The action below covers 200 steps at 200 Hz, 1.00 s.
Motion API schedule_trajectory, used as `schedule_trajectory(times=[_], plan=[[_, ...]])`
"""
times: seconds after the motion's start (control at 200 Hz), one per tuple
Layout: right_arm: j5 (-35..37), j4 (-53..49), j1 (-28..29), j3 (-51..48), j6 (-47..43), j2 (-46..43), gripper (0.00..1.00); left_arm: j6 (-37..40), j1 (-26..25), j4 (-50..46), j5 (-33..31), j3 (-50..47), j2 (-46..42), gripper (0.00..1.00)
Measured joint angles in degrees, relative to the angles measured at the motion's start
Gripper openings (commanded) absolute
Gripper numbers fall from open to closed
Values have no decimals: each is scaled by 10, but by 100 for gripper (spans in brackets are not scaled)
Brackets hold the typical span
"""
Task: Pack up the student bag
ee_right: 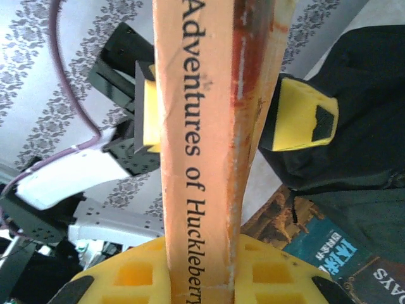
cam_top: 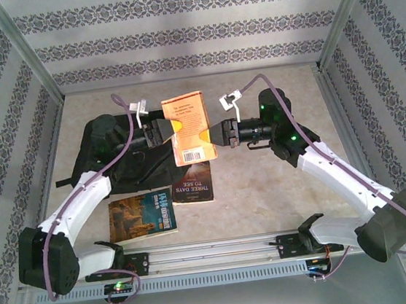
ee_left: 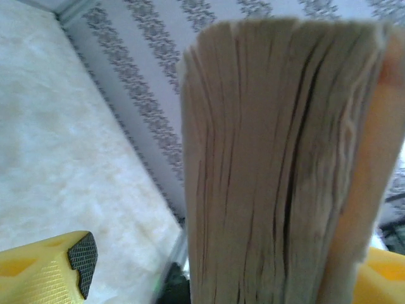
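Observation:
An orange paperback (cam_top: 187,124), spine lettered "Adventures of Huckleberry" (ee_right: 202,126), hangs upright in the air above the table's middle. My right gripper (cam_top: 213,134) is shut on its lower spine (ee_right: 199,278), a yellow finger pressed to each side. My left gripper (cam_top: 170,130) is open around the opposite page edge (ee_left: 272,164); one fingertip (ee_left: 79,256) stands well clear of the pages, the other sits close against the cover. The student bag (cam_top: 103,148), black soft fabric, lies on the table at the left, behind the left gripper (ee_right: 361,95).
Two more books lie flat on the table below the held one: a dark "Three Days to See" (cam_top: 192,182) and a blue-and-brown one (cam_top: 143,216) nearer the left arm's base. Patterned walls with metal posts ring the table; a rail (cam_top: 214,252) runs along the near edge.

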Motion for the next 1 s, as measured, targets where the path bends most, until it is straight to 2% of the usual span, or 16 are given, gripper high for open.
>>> schedule_trajectory(times=[0.095, 0.24, 0.405, 0.545, 0.57, 0.6, 0.665, 0.714, 0.834, 0.999], plan=[[-21, 14, 0, 3, 13, 0, 0, -78, 2, 113, 25, -12, 16, 79], [-40, 19, 0, 5, 17, 1, 0, -175, 2, 250, 42, -13, 38, 66], [-50, 19, -14, 5, 28, 11, 0, -234, 2, 337, 47, -19, 40, 33], [-68, 32, -21, 5, 36, 14, 1, -254, 2, 363, 48, -25, 43, 6], [-70, 32, -21, 5, 37, 14, 5, -254, 2, 366, 49, -27, 43, 2], [-71, 32, -21, 5, 37, 14, 16, -255, 3, 369, 49, -28, 43, 0], [-70, 32, -22, 5, 38, 15, 50, -258, 3, 373, 48, -28, 44, 0], [-56, 34, -23, 4, 43, 15, 64, -258, 3, 377, 45, -31, 44, 0], [9, 95, -27, -37, 78, 10, 81, -250, 2, 378, 0, -55, 39, 0], [150, 276, 6, -171, 184, 7, 91, -198, -1, 274, -127, -93, -5, 0]])
